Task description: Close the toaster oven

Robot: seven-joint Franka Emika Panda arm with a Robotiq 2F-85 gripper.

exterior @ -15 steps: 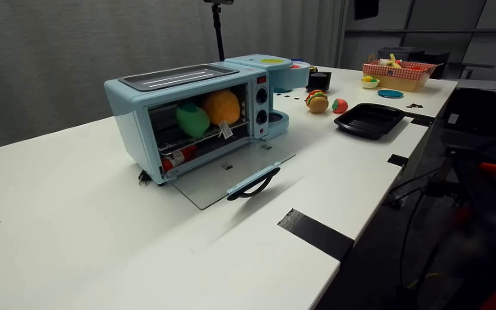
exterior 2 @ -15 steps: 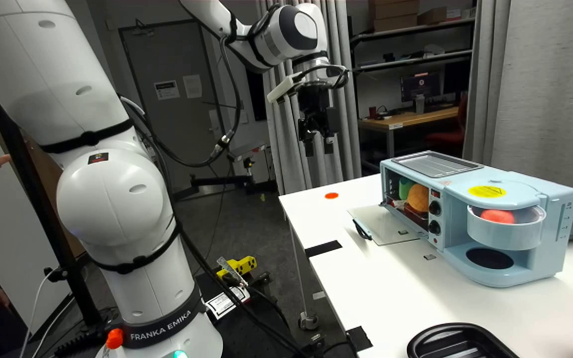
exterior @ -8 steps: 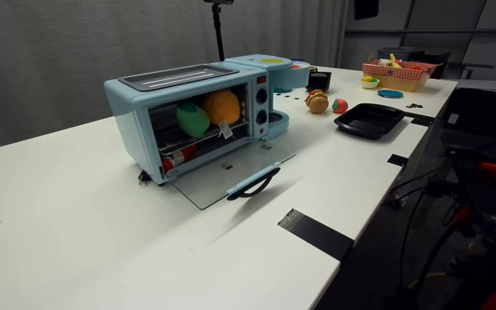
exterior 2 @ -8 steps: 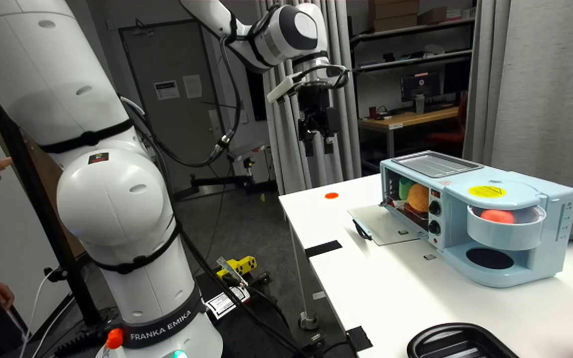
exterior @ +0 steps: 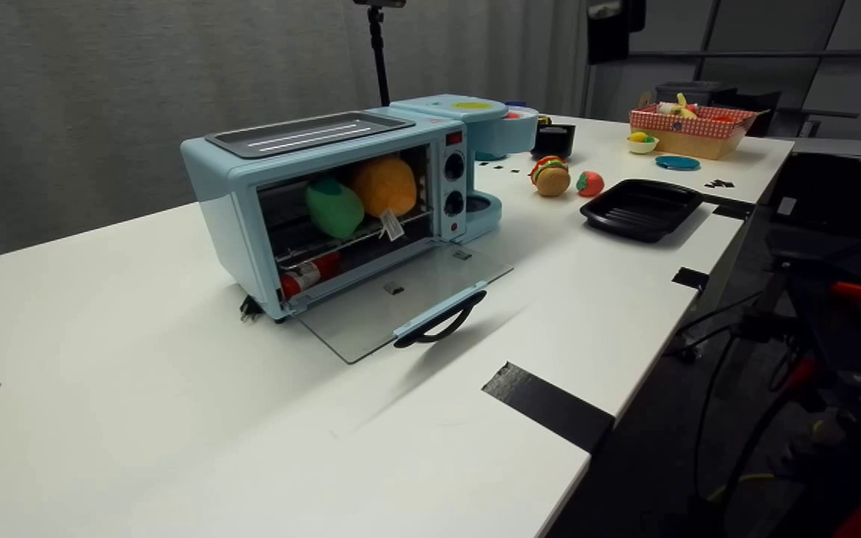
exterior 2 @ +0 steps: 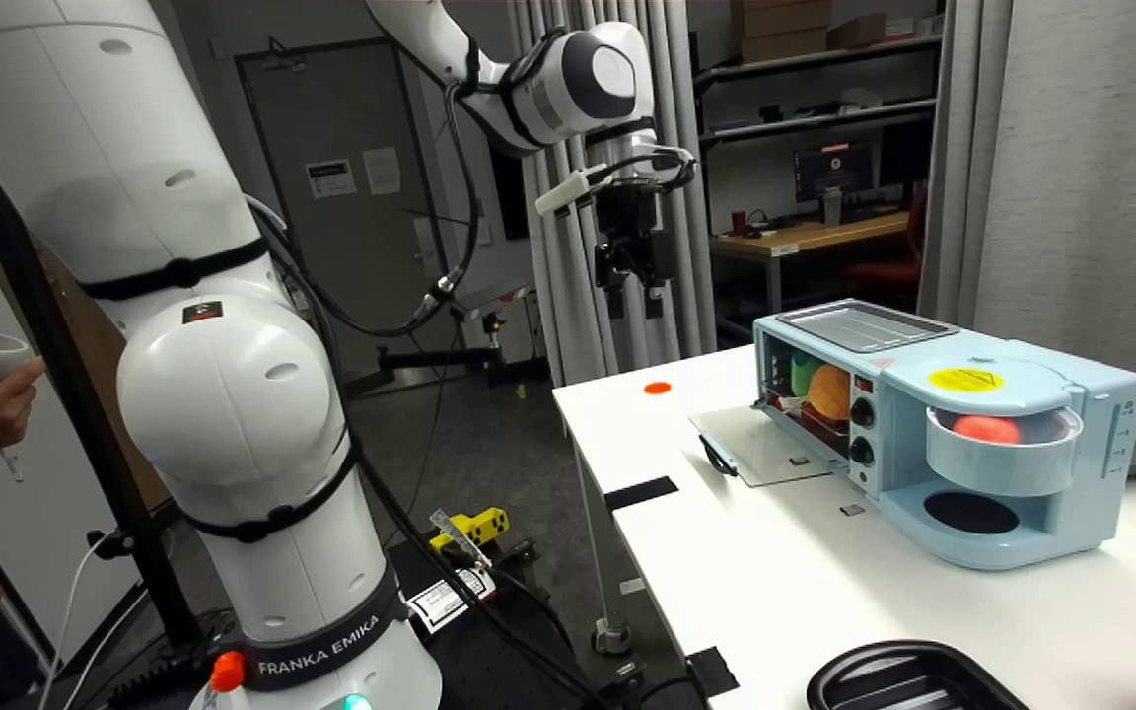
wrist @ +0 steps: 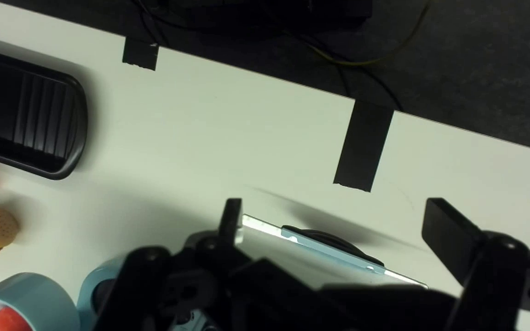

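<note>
**Glass door (exterior: pixel 419 290) lies lowered, fingers (wrist: pixel 450 238) hang wide apart overhead**

In an exterior view the fingers are well above the bench (exterior: pixel 176 433), nothing gripped. Below them, on the side away from the arm's base (exterior 2: pixel 317 602), sits the toaster oven (exterior: pixel 214 209), its door apparently hinged along the bottom front. Now look down past the fingertips in the wrist view: the black handle (wrist: pixel 334 239) shows between the two, which I'd call lining up ahead of a descent. That wide spread makes sense: room to straddle the handle or get one finger under it. The handle seems to ride just off the bench, so a scooping lift could fit there. Behind the doorway, the green toy (exterior: pixel 333 209) and orange toy (exterior: pixel 386 187) sit high, a red cylinder (exterior: pixel 311 275) lower down; a white tag (exterior: pixel 392 226) dangles forward and might brush the glass. Toward the base from the fingers, white bench runs past a tape strip (wrist: pixel 364 145) to its edge: decent swinging room, I reckon. The black tray (wrist: pixel 39 112) lies well off to one side of the fingers, probably outside the door's sweep.
</note>
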